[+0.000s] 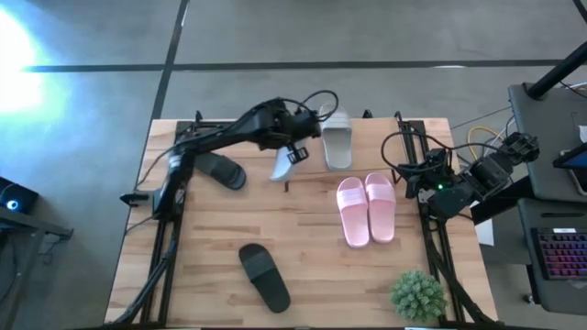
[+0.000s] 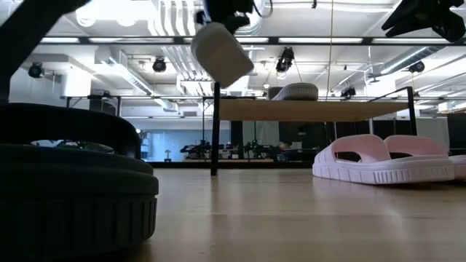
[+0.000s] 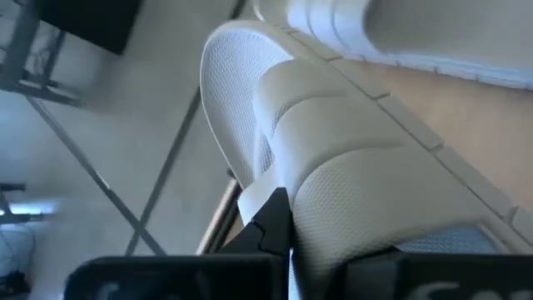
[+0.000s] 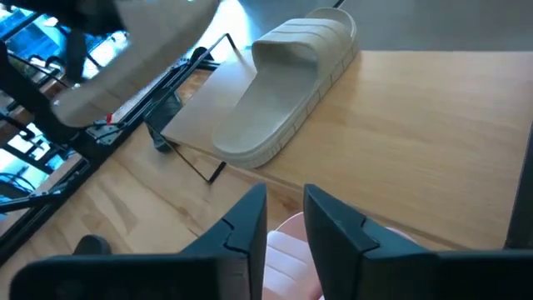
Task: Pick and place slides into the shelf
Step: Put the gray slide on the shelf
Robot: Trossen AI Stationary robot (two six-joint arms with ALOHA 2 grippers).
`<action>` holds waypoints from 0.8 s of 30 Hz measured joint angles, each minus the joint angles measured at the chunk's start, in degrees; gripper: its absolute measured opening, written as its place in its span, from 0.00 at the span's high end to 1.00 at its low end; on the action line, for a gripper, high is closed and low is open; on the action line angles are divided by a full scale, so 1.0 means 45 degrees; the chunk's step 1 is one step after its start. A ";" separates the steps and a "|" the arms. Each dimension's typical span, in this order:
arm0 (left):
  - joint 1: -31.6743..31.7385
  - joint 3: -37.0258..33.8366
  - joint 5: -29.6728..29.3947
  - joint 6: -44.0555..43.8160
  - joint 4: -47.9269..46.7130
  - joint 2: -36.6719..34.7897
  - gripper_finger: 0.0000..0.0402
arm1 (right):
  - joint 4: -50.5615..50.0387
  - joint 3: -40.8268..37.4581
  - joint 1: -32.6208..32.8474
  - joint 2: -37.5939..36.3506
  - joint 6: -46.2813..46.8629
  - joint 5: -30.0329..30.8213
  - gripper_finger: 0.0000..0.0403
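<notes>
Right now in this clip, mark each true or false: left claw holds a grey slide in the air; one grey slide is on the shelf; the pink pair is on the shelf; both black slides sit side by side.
1. The left claw holds a grey slide in the air. True.
2. One grey slide lies on the shelf. True.
3. The pink pair is on the shelf. False: it lies on the table.
4. The black slides sit side by side. False: one black slide lies far from the other black slide.
</notes>
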 joint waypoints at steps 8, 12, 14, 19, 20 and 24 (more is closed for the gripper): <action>0.0710 -0.0611 0.0833 0.0382 0.0819 0.0515 1.00 | -0.0056 0.0000 0.0000 -0.0015 -0.0007 0.0000 0.82; 0.0764 -0.0600 0.0873 0.0786 0.2119 0.0606 1.00 | -0.0247 0.0000 0.0000 -0.0015 0.0000 0.0005 0.80; 0.0790 -0.0593 0.1048 0.0958 0.2557 0.0602 1.00 | -0.0288 0.0000 0.0000 -0.0015 0.0000 0.0001 0.80; 0.0899 -0.0758 0.1045 0.1035 0.2850 0.0601 1.00 | -0.0284 0.0000 0.0000 -0.0015 0.0000 0.0000 0.80; 0.0912 -0.0769 0.1026 0.1040 0.2932 0.0601 1.00 | -0.0285 0.0000 0.0000 -0.0015 0.0005 0.0000 0.81; 0.0946 -0.0783 0.0838 0.1059 0.3716 0.0591 1.00 | -0.0290 0.0000 0.0000 -0.0015 0.0044 0.0004 0.82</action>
